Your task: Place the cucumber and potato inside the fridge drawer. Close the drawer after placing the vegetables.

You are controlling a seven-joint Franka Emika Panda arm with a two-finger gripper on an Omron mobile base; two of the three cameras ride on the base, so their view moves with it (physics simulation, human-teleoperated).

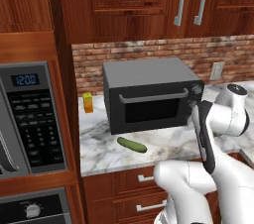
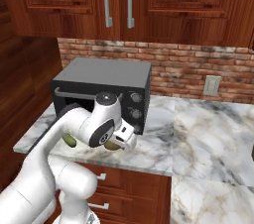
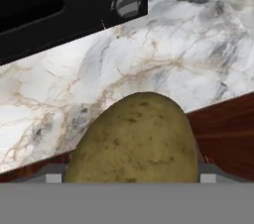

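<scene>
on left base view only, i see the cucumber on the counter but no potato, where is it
Observer: In the hand view the potato sits in the hand, spanning the gap and touching both fingers.
Operator: ok, and where's that hand over the worktop
Observer: The right base view puts it low at the counter front edge, just in front of the black oven on its knob side.
</scene>
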